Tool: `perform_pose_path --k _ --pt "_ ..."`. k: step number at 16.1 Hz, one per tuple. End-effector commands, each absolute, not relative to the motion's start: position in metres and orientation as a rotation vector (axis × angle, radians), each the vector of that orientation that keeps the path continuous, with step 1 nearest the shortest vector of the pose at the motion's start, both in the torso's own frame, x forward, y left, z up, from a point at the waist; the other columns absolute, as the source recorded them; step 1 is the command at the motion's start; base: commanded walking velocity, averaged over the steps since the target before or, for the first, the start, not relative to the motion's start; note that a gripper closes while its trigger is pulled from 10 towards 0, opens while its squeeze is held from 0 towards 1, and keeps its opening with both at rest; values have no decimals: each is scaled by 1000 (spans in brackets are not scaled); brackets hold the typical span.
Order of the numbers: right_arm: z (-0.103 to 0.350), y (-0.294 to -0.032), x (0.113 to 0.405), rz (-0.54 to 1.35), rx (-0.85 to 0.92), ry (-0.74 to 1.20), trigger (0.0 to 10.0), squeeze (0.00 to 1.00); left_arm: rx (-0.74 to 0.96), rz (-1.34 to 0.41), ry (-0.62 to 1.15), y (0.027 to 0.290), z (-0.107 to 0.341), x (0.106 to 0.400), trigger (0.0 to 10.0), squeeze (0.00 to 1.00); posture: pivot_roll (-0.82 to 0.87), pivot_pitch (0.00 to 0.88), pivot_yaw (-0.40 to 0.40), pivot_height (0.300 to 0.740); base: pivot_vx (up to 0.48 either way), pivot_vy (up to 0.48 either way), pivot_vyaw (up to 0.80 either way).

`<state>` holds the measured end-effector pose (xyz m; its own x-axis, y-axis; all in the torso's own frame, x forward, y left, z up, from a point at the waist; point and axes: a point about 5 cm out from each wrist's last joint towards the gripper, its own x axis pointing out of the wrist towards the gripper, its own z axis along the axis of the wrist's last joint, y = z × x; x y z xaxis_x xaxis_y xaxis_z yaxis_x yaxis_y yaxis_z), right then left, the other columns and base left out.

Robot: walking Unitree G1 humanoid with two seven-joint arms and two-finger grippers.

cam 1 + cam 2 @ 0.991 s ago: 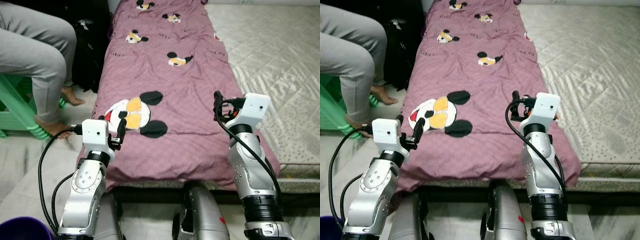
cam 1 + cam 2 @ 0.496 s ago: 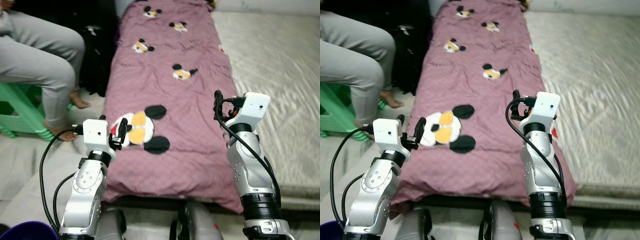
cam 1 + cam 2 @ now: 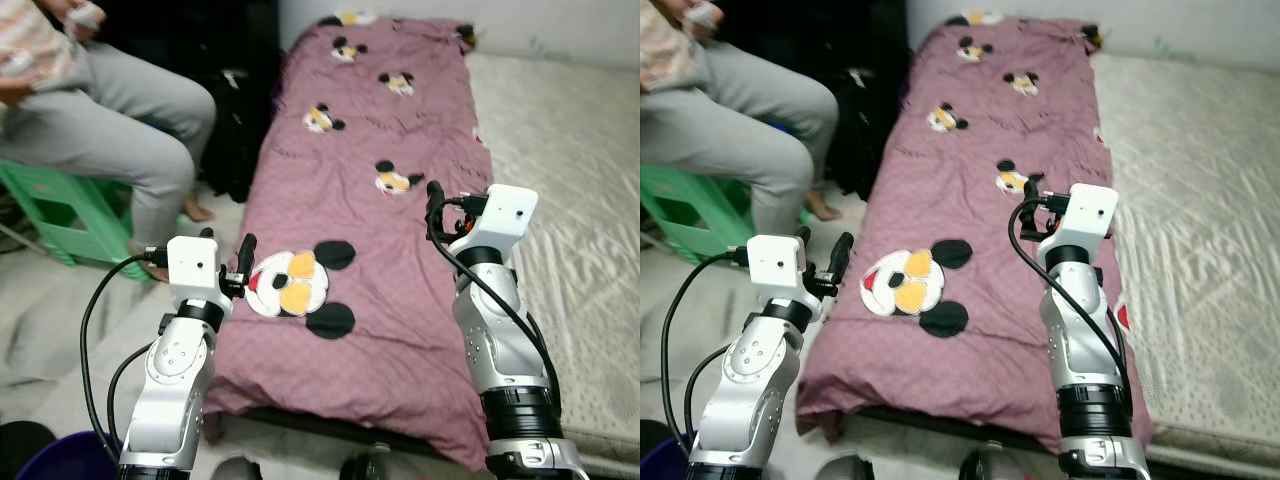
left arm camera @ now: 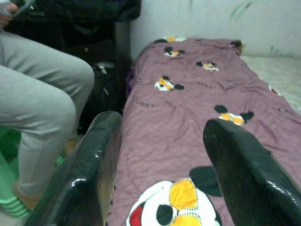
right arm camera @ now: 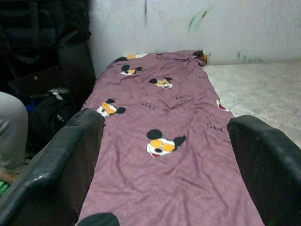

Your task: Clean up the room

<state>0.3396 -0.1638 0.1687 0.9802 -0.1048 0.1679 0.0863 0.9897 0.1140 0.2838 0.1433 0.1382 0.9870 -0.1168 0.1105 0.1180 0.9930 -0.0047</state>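
Head views: we logged a purple cartoon-mouse blanket (image 3: 370, 230) spread along the bed's left side, beside bare grey mattress (image 3: 570, 180). A seated person (image 3: 110, 130) in grey trousers occupied a green stool (image 3: 60, 215) at the left. Left end effector (image 3: 228, 262) hung at the blanket's left edge; right end effector (image 3: 1032, 205) above its right part.

Left wrist view: left end effector (image 4: 162, 169) wide open, empty.

Right wrist view: right end effector (image 5: 164, 169) wide open, empty, over the blanket.
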Motion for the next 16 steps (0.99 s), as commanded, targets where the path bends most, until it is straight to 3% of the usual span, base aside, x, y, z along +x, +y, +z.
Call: perform_pose_path --k 1,7,16 --pt "167 -165 338 -99 104 -171 10000 0 3 -105 -111 146 138 283 10000 0 -17 109 -18 740 0 0 0" --pt "160 -165 338 -102 91 -154 10000 0 -3 -85 -93 146 134 283 10000 0 -12 108 -17 740 0 0 0" --pt "114 -154 327 -98 65 -5 10000 0 -15 -45 -33 151 115 283 10000 0 -14 102 -19 740 0 0 0"
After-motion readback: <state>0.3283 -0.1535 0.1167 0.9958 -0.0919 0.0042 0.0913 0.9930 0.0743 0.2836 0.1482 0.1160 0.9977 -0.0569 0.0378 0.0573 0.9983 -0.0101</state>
